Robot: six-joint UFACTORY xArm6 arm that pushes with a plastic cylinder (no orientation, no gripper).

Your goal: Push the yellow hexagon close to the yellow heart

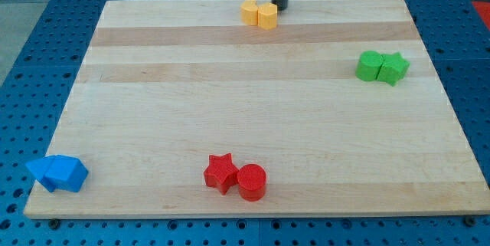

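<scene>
At the top edge of a wooden board, my tip, a bare rod with no jaws to open or close, sits just right of the yellow hexagon, which touches the yellow heart on its left.

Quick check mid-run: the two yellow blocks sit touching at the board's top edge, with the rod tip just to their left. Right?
Not quite. In the camera view my tip is just to the right of the yellow hexagon, not the left. The yellow heart does touch it at the wooden board's top edge.
</scene>
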